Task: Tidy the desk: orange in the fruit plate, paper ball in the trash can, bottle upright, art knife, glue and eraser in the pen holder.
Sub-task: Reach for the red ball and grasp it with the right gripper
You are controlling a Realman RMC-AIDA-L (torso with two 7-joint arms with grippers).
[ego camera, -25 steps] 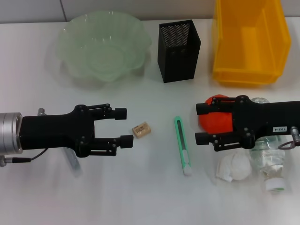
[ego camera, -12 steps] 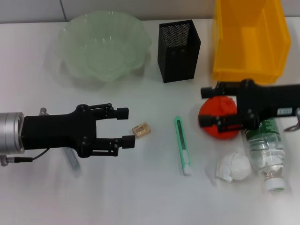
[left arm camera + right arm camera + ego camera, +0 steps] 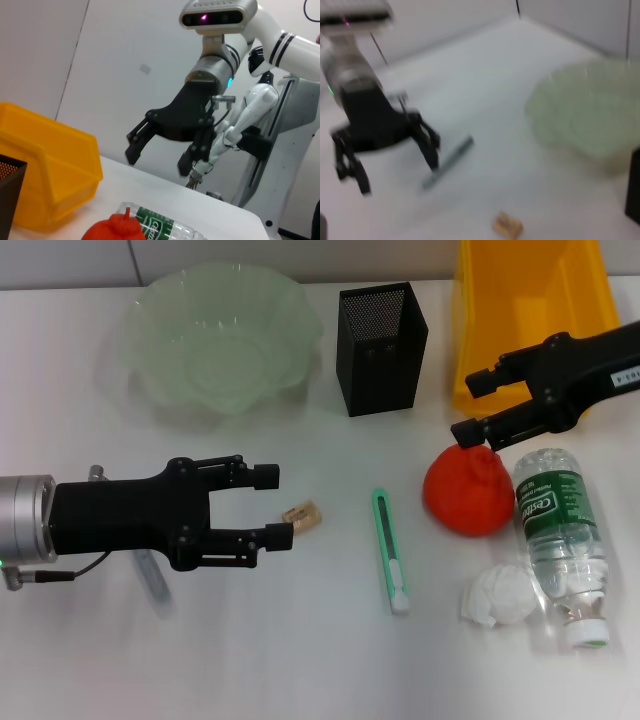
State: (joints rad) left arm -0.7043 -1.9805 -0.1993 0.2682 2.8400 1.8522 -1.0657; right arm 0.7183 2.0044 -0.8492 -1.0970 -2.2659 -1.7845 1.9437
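The right gripper (image 3: pixel 478 400) is up off the table with its fingers spread apart and nothing in them. It hangs just above the orange (image 3: pixel 468 490), in front of the yellow bin (image 3: pixel 530 320). The orange sits on the table beside the lying bottle (image 3: pixel 560 535), near the paper ball (image 3: pixel 497 598). The left gripper (image 3: pixel 272 505) is spread too, well above the table and short of the eraser (image 3: pixel 301 515). The art knife (image 3: pixel 390 550) lies between them.
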